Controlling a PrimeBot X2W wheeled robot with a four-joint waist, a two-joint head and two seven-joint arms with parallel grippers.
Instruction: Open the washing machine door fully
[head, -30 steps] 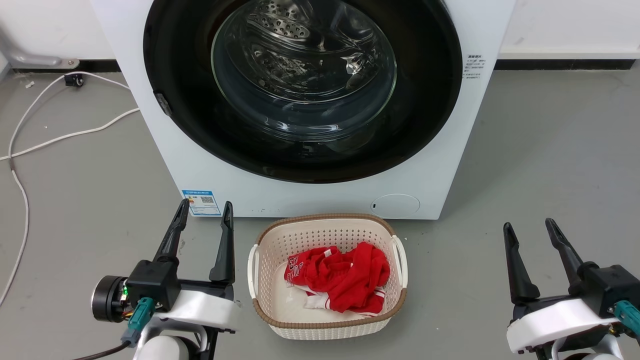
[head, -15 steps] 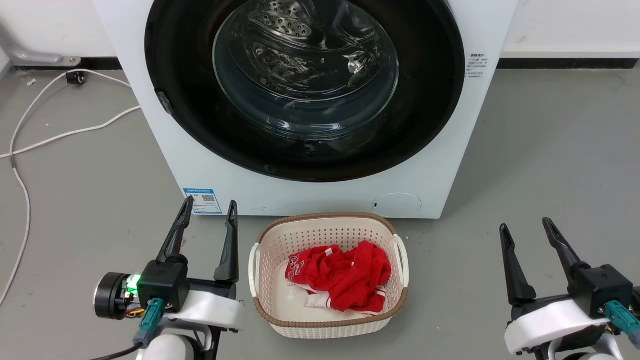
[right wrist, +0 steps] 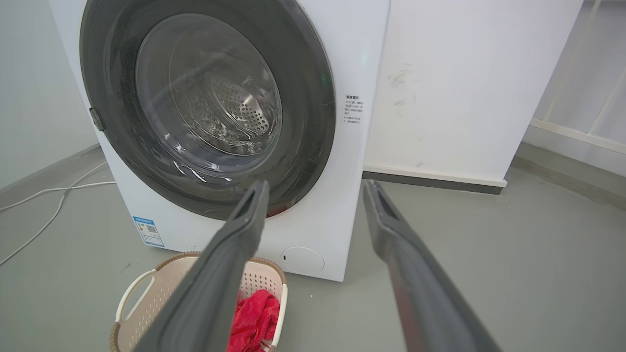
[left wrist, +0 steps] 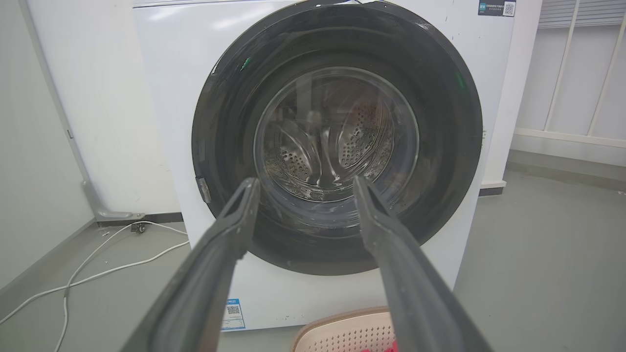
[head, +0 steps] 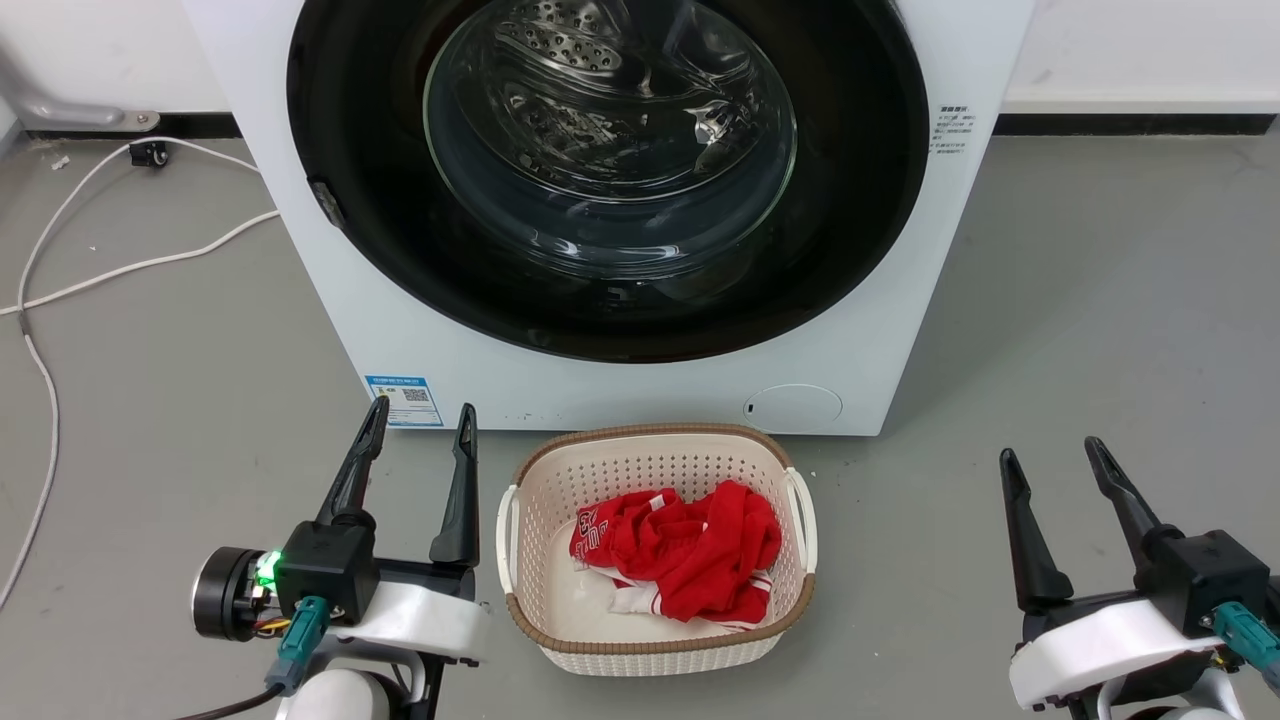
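Observation:
The white washing machine (head: 420, 340) stands straight ahead. Its round glossy black door (head: 860, 200) with a clear glass bowl centre lies flat against the front, shut; the steel drum shows through the glass. A small latch tab (head: 325, 203) sits on the door's left rim. My left gripper (head: 422, 413) hangs open low at the left, well short of the machine, nothing between its fingers. My right gripper (head: 1050, 450) is open at the lower right, also empty. The door (left wrist: 450, 146) fills the left wrist view beyond the open left gripper (left wrist: 304, 185), and the door (right wrist: 313, 98) appears beyond the right gripper (right wrist: 315, 186).
A beige perforated basket (head: 660, 640) holding red clothes (head: 690, 550) sits on the grey floor between my grippers, right before the machine. White cables (head: 120, 270) trail across the floor at left. A small round white cover (head: 792, 408) is low on the machine's front.
The left gripper has stayed in place over the second; the picture shifted a little as the head moved. The door has stayed shut.

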